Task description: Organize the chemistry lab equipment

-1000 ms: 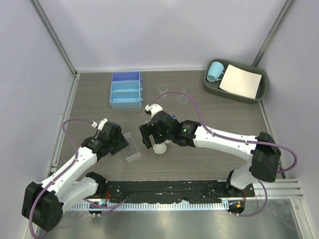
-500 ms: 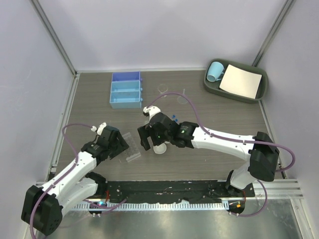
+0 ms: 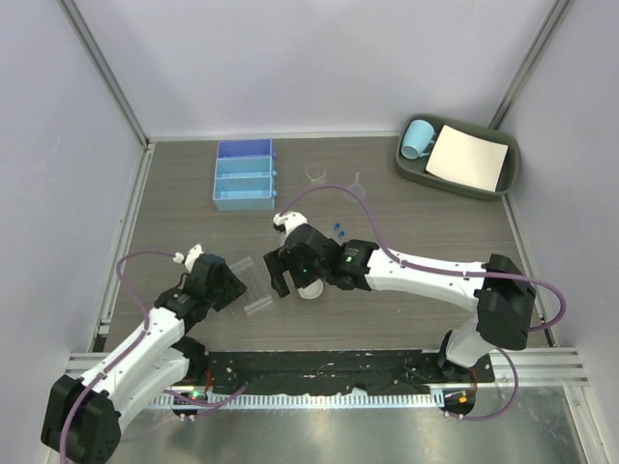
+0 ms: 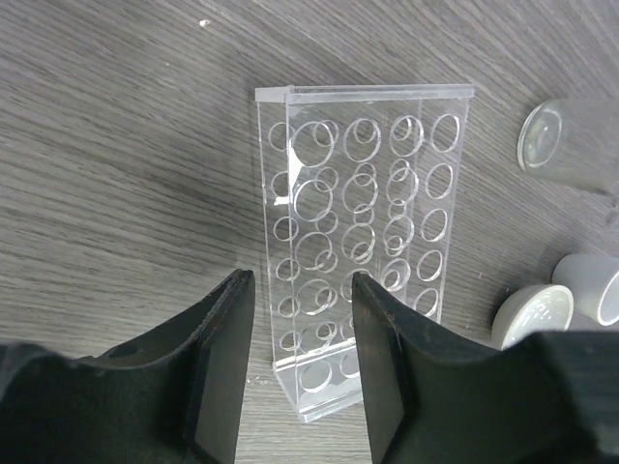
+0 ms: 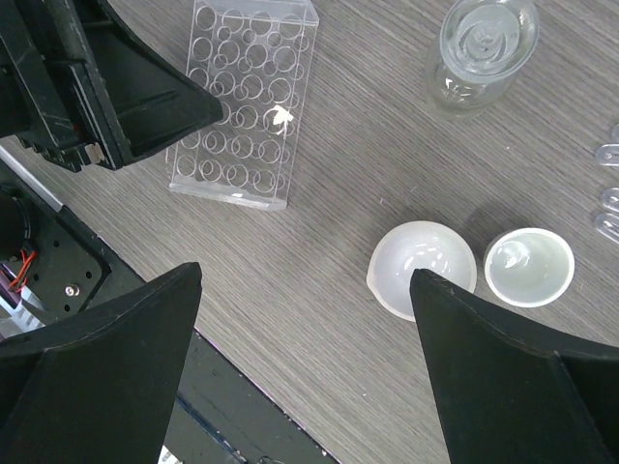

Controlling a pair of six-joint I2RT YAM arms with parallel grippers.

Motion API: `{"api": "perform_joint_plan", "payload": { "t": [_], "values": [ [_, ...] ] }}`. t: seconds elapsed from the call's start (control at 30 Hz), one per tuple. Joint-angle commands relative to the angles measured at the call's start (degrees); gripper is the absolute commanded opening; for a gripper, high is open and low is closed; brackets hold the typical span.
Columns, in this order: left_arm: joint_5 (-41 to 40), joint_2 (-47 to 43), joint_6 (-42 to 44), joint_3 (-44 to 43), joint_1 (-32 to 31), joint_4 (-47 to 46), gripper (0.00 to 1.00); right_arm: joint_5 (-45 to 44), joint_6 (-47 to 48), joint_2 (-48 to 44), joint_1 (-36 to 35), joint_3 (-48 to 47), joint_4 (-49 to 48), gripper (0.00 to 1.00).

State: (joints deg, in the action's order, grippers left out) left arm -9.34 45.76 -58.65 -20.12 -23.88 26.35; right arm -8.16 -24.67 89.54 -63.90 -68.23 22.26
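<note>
The clear plastic tube rack (image 4: 363,242) lies flat on the table (image 3: 253,290). My left gripper (image 4: 302,367) stands open just short of its near end, which shows in the gap between the fingers without being pinched. My right gripper (image 5: 305,275) is wide open and empty above bare table, with two white round dishes (image 5: 423,269) (image 5: 528,266) just beyond its right finger. A clear beaker (image 5: 484,48) stands past them. Blue-capped tubes (image 3: 338,230) lie behind the right wrist. Another beaker (image 3: 315,174) and the funnel (image 3: 356,184) sit farther back.
A blue compartment box (image 3: 244,174) stands at the back left. A dark green tray (image 3: 503,179) at the back right holds a light-blue mug (image 3: 418,138) and a white paper sheet (image 3: 467,158). The black base rail (image 3: 319,367) runs along the near edge.
My left arm has lowered slightly at the near end of the rack. The right gripper has drifted slightly left and nearer. The rack stayed where it lay.
</note>
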Motion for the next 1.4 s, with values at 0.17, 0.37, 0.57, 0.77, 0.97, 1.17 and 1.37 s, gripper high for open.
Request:
{"api": "perform_joint_plan", "payload": {
  "t": [0.17, 0.37, 0.57, 0.77, 0.97, 1.17, 1.37],
  "values": [
    [-0.24, -4.70, -1.11, 1.40, 0.85, -3.15, 0.36, -0.45, -1.35, 0.73, -1.31, 0.46, -2.40, 0.94],
    [-0.50, -6.21, -1.20, 1.57, 0.85, -2.62, 0.22, -0.71, -1.61, 0.81, -1.67, 0.64, -2.40, 0.94],
    [-0.24, -6.65, -1.20, 2.19, 0.94, -3.06, 0.30, -0.71, -1.70, 1.16, -2.20, 0.64, -2.22, 0.94],
    [-0.41, -7.35, -1.20, 2.89, 0.94, -3.32, 0.47, -0.71, -1.70, 1.69, -2.72, 0.38, -2.31, 0.93],
    [-0.85, -7.09, -1.11, 3.59, 0.85, -4.81, 0.35, -0.71, -1.88, 2.22, -2.99, 0.29, -2.22, 0.93],
    [-1.03, -7.17, -1.64, 5.44, 0.94, -8.41, 0.24, -0.80, -2.05, 2.40, -3.34, 0.55, -2.22, 0.93],
    [-1.55, -6.91, -2.25, 7.55, 0.85, -10.87, 0.17, -0.89, -2.14, 2.75, -3.69, 0.64, -2.14, 0.93]
  ]
}}
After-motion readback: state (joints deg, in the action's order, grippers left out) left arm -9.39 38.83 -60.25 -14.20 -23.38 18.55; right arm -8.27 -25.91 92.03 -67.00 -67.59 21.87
